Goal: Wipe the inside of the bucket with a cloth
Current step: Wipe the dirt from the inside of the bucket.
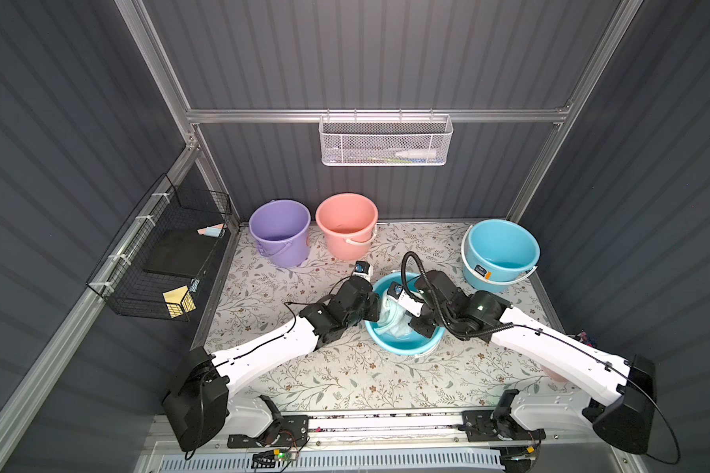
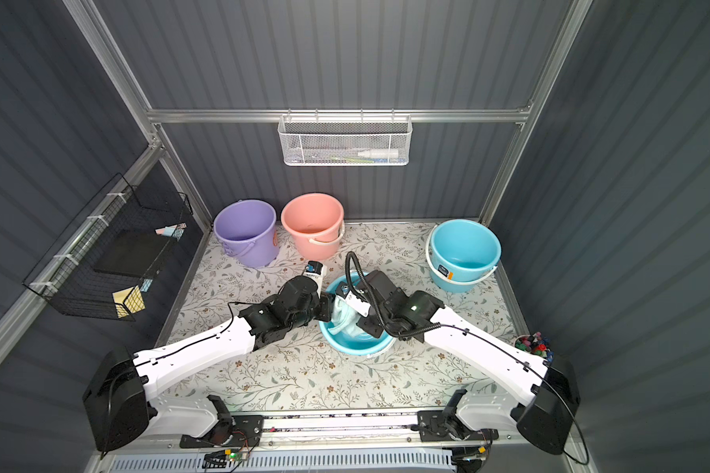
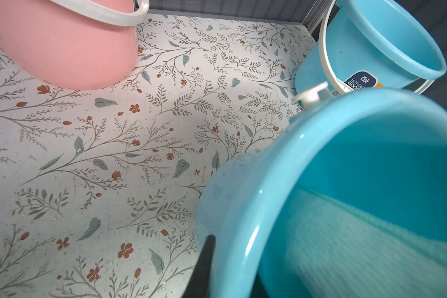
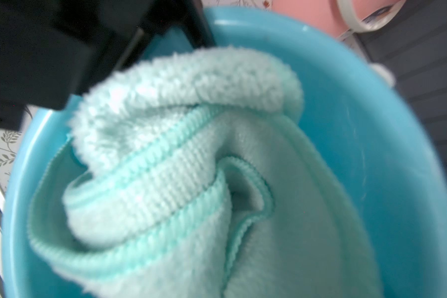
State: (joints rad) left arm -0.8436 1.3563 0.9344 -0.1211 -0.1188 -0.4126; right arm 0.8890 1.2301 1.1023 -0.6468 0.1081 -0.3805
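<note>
Item: 1 sky-blue bucket (image 1: pixel 406 347), centre of both top views. Left gripper (image 1: pixel 377 307): jaws closed on its rim. Right gripper (image 1: pixel 417 327): jaws closed, seemingly on the aqua terry cloth (image 1: pixel 392 321), bunched inside. Wiping looked underway; how much wall remained unwiped, I couldn't tell.

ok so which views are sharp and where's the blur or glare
Both top views: sharp, evenly lit, only soft shadows on the floral mat. Left wrist view: mat crisp, near blue bucket blurred, glare streaks on its rim. Right wrist view: cloth weave clear mid-frame, soft toward the edges.
</note>
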